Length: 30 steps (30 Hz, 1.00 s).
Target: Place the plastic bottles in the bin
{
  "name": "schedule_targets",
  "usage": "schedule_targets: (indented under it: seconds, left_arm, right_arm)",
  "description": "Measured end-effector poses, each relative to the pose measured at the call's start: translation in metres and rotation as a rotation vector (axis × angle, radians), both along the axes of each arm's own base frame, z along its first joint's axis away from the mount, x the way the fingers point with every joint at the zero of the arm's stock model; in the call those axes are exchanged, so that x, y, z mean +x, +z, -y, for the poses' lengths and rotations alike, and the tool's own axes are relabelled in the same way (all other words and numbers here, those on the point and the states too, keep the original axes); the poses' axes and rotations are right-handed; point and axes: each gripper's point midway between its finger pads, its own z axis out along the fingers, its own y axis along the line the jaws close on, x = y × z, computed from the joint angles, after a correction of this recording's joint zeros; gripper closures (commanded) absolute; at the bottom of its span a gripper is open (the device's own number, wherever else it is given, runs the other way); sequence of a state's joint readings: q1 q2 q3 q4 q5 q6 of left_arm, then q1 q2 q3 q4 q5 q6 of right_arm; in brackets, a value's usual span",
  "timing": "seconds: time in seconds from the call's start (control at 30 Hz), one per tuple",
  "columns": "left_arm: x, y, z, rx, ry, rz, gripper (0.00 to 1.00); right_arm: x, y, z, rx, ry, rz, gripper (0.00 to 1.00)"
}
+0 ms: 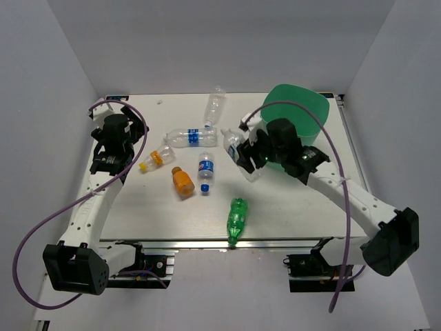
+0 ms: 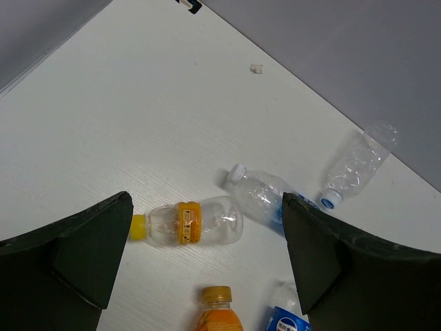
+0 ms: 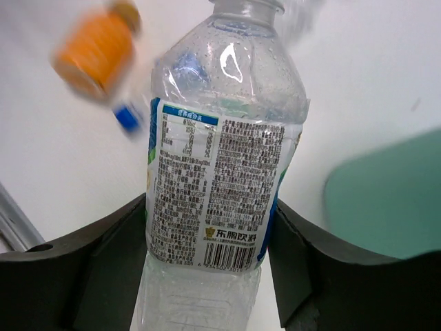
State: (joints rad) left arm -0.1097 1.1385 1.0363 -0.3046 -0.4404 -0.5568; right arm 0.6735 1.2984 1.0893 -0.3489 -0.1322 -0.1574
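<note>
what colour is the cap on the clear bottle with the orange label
Yellow. The cap shows best in the left wrist view.

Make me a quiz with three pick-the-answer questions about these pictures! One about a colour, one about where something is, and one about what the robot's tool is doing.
1. What colour is the bin? A red; B mint green; C black.
2. Where does the green bottle lie? A inside the bin; B by the table's near edge; C at the far edge.
3. What is the right tool doing? A standing open and empty; B hiding out of view; C gripping a clear bottle.

Answers: 1 B, its rim and wall look mint green. 2 B, the top view shows it at the front edge. 3 C, its fingers press both sides of the labelled bottle.
</note>
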Motion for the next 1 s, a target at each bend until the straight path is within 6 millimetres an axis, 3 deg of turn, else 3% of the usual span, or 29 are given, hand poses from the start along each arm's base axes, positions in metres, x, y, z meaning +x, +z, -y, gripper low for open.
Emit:
schedule_targets:
  seconds: [0.13, 0.23, 0.33, 0.4, 0.5, 0.57, 0.6, 0.67, 0.73, 0.8, 0.9, 1.0]
  left_arm:
    - [-0.001, -0.007, 0.002, -0.003, -0.011, -0.013, 0.02]
    - [-0.002, -0.011, 0.002, -0.003, -0.011, -0.023, 0.02]
    - [-0.002, -0.013, 0.002, -0.002, -0.011, -0.028, 0.02]
    - [-0.002, -0.013, 0.002, -0.002, -0.010, -0.028, 0.02]
    - [-0.003, -0.013, 0.002, -0.002, -0.010, -0.028, 0.02]
    - [-0.003, -0.013, 0.002, -0.002, -0.010, -0.027, 0.02]
    - [-0.003, -0.013, 0.002, -0.002, -0.011, -0.027, 0.02]
    - [-0.002, -0.013, 0.002, -0.004, -0.014, -0.027, 0.02]
    - [-0.002, -0.013, 0.003, -0.006, -0.017, -0.027, 0.02]
    - [-0.002, -0.013, 0.004, -0.010, -0.020, -0.026, 0.02]
    - [-0.002, -0.013, 0.005, -0.013, -0.025, -0.027, 0.02]
    - [-0.002, -0.013, 0.006, -0.017, -0.027, -0.026, 0.02]
  right_arm:
    - [0.011, 0.108, -0.018, 0.184, 0.036, 0.191, 0.60]
    - [0.017, 0.171, -0.013, 0.269, -0.003, 0.322, 0.66]
    - [0.040, 0.216, 0.006, 0.313, -0.105, 0.410, 0.69]
    - [0.066, 0.231, 0.028, 0.323, -0.203, 0.434, 0.68]
    - [0.118, 0.226, 0.073, 0.286, -0.379, 0.445, 0.53]
    - [0.146, 0.202, 0.101, 0.223, -0.470, 0.415, 0.40]
    - [0.155, 0.189, 0.109, 0.189, -0.498, 0.392, 0.26]
    - [0.167, 0.161, 0.116, 0.127, -0.520, 0.339, 0.15]
    - [0.169, 0.140, 0.116, 0.077, -0.512, 0.288, 0.11]
    - [0.166, 0.131, 0.116, 0.045, -0.496, 0.265, 0.11]
    - [0.154, 0.142, 0.112, 0.047, -0.439, 0.287, 0.11]
    - [0.134, 0.168, 0.105, 0.074, -0.353, 0.348, 0.11]
